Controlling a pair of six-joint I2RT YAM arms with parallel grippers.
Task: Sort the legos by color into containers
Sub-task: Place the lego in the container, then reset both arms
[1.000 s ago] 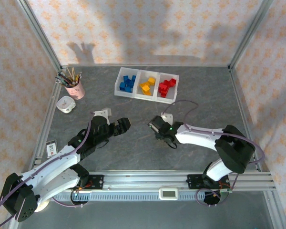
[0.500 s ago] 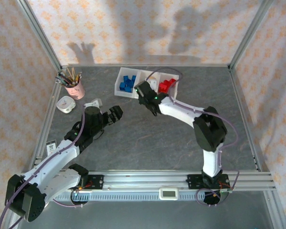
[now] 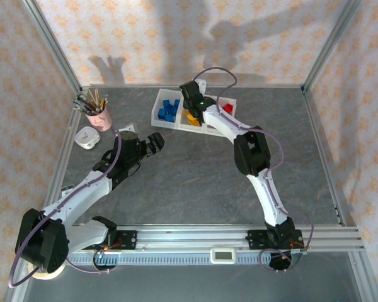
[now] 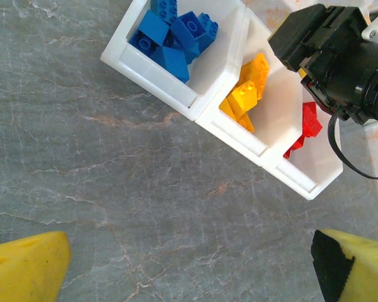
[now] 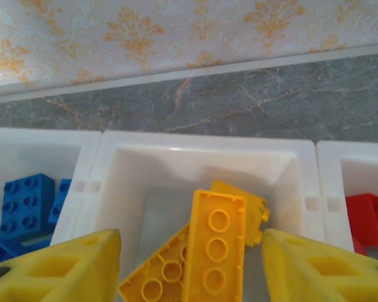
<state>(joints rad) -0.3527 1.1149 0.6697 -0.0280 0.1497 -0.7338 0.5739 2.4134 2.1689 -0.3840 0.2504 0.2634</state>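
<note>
Tabletop: grey, stone-patterned. The tray of three joined white bins sat at 12 o'clock on it.

The right tool hung over the middle bin, fingers spread and gripping nothing. A yellow plate lay between them, touching neither. The left tool hovered toward 7 o'clock of the tray, likewise released and empty.

Step judged: drop-off into the middle bin, near done. To finish well, lift straight up until the fingers clear the bin walls, then swing toward 6 o'clock, so the tray is not dragged.

Bricks were small, glossy and studded:
- blue bricks in the 9 o'clock bin
- yellow-orange bricks in the middle bin
- red bricks in the 3 o'clock bin

Colours were unmixed as far as visible.
</note>
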